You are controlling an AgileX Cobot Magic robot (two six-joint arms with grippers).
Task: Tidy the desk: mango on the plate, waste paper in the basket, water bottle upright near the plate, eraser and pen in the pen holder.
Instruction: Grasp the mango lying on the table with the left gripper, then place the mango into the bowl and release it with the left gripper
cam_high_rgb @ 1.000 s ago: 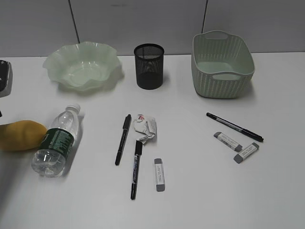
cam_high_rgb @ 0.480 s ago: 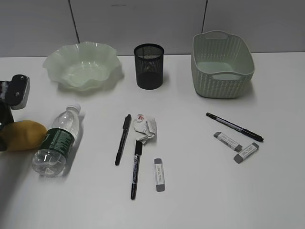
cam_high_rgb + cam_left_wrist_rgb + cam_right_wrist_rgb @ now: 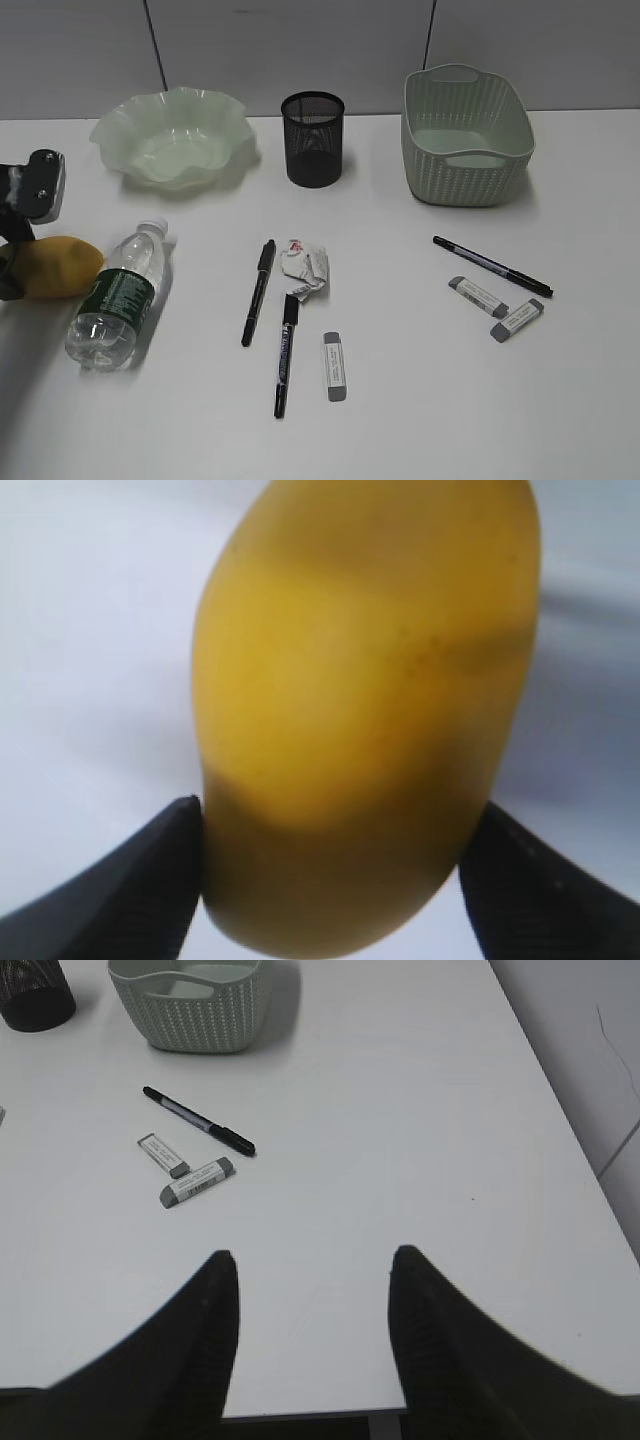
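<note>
Our left gripper (image 3: 330, 880) has its jaws clamped on the mango (image 3: 365, 710), at the desk's (image 3: 420, 400) left edge beside the lying water bottle (image 3: 118, 298). We should lift it clear of the bottle before swinging toward the plate (image 3: 172, 135), then lower gently. Our right gripper (image 3: 312, 1335) waits with jaws apart, holding nothing.

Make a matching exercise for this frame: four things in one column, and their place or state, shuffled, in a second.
Things:
1. mango
2. water bottle
3. waste paper
4. basket

Places or states:
A. lying on its side on the desk
B. standing empty at the back right
C. between the left gripper's fingers
D. crumpled, between two pens

Pairs: 1-C, 2-A, 3-D, 4-B
</note>
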